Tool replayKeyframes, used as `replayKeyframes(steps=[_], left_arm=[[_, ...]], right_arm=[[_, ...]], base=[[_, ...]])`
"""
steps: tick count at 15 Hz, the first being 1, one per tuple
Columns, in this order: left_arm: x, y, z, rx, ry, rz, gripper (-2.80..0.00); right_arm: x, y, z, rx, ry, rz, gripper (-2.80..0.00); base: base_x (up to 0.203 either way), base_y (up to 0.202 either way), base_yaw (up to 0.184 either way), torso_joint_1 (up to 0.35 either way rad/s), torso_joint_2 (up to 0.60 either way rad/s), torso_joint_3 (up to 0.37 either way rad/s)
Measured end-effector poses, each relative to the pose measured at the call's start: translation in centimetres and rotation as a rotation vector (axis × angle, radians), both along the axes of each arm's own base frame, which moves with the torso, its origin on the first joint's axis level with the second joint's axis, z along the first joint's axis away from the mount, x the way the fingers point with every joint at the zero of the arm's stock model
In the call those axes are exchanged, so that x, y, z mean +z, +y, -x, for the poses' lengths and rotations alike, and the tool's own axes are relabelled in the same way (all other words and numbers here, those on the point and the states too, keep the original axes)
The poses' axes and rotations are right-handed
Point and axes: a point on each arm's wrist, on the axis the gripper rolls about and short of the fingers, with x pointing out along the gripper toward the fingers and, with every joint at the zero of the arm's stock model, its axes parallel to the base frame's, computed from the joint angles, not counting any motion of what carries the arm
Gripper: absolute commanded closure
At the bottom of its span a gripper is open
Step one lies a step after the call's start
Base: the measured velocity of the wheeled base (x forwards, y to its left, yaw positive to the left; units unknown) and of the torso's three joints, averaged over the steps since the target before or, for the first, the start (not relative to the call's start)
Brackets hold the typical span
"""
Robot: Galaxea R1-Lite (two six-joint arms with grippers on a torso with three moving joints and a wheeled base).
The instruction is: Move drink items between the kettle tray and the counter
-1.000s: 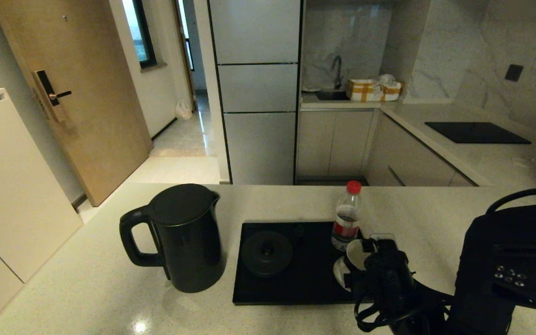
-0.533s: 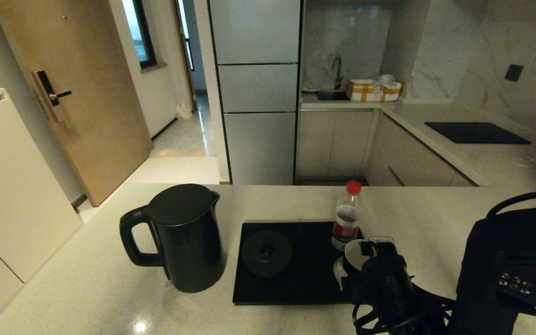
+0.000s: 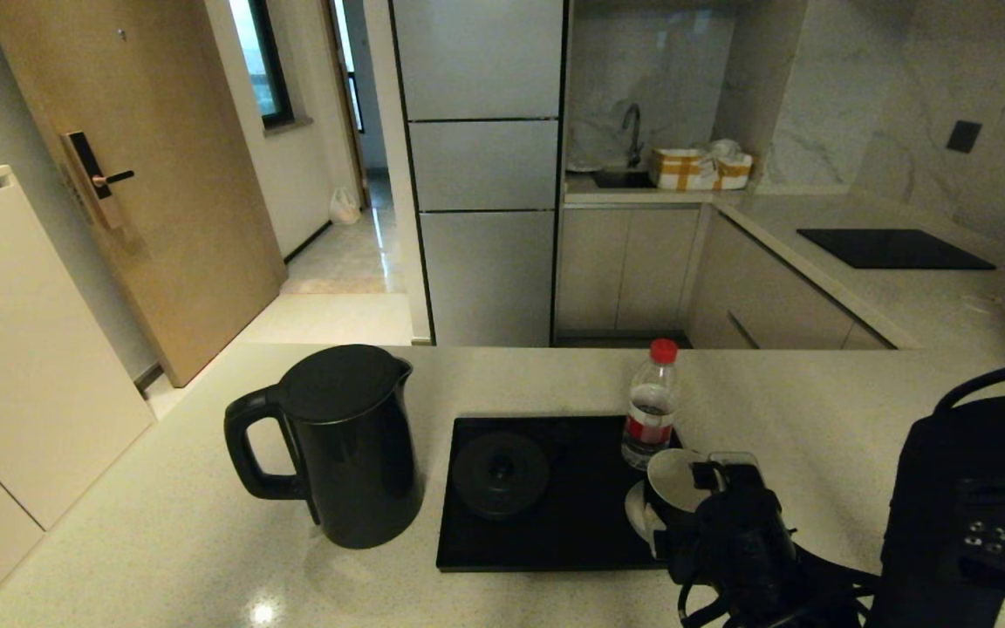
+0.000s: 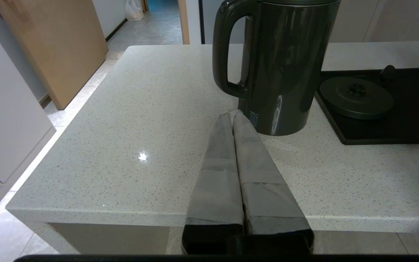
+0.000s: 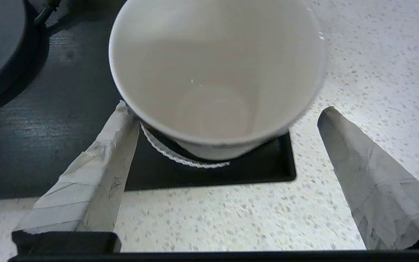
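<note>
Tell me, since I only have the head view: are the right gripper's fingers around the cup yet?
Observer: Yes. In the right wrist view the right gripper is open with the cup between its fingers. One finger is right against the cup's wall and the other is well clear of it.
Operator: Anything in the cup?
Observer: No, it is empty and white inside. A ridged white saucer shows beneath it, at a corner of the tray.
Operator: And the left arm? I can't see it.
Observer: The left gripper is shut. It is at the near edge of the counter, pointing at the foot of the kettle.
</note>
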Motion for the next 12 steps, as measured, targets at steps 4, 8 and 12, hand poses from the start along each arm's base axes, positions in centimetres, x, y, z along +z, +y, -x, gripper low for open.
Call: replayKeyframes(steps=[4,8,12], left_arm=[[0.0,0.0,0.0,0.0,0.0,0.0,0.0],[0.0,0.0,0.0,0.0,-0.001,0.0,0.0],[0.0,0.0,0.0,0.0,0.0,0.0,0.0]], right_arm=[[1.0,-0.7,1.4,0.008,-0.002,-0.01,-2.8],[3.5,-1.1,4.2,0.049,-0.051,-0.017,-2.8],[6.2,-3.5,6.7,-0.047,-0.153,0.007,0.0]], base=[[0.0,0.0,0.0,0.0,0.0,0.0],[0.0,0.0,0.0,0.0,0.0,0.0],[0.0,0.0,0.0,0.0,0.0,0.0]])
